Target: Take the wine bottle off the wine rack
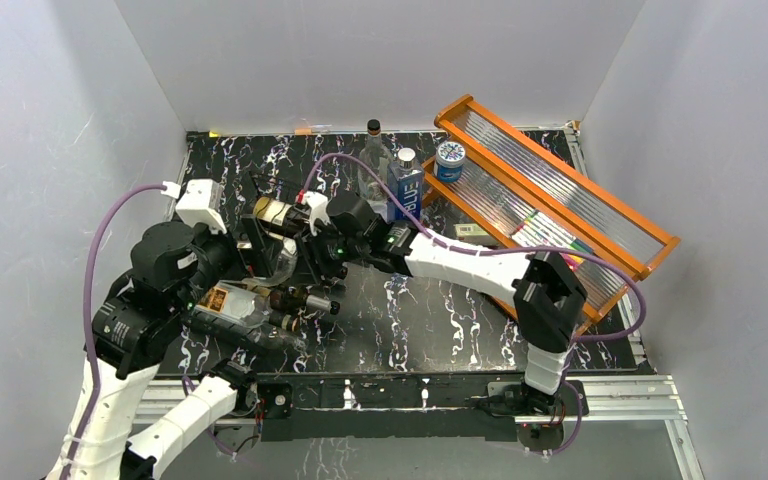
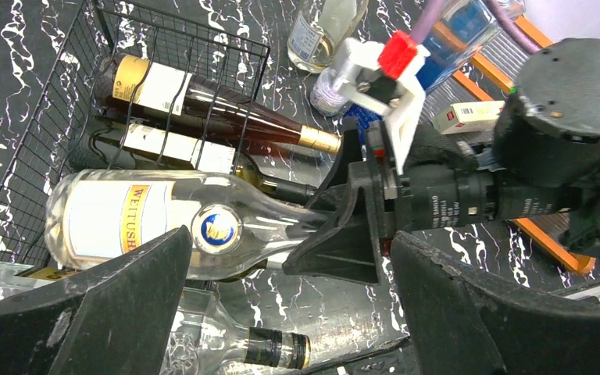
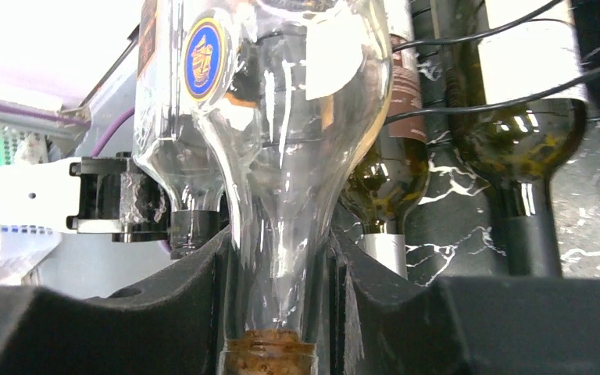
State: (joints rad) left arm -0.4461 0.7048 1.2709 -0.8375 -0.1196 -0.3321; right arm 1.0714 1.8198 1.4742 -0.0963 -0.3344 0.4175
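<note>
Clear glass fills my right wrist view: the wine bottle (image 3: 281,141), with a round blue-and-gold emblem on its shoulder, has its neck clamped between the two black fingers of my right end effector (image 3: 277,266), a brown stopper just below the grip. From my left wrist camera the same bottle lies on its side, white and orange label towards its base, its body at the open front of the wine rack (image 2: 62,86) and its neck pointing out to the gripping fingers. I cannot tell whether its base rests on the wire.

Two dark bottles lie inside the rack behind it, one with a gold capsule (image 2: 226,113) and one with a pale label (image 2: 180,148).

My left end effector (image 2: 289,312) hangs just above this bottle with its fingers spread wide, holding nothing. Another clear bottle with a dark neck band (image 2: 234,344) lies on the black marbled table (image 1: 410,320) below it.

An orange wood-framed shelf (image 1: 560,180) stands well apart at the table's right side.
</note>
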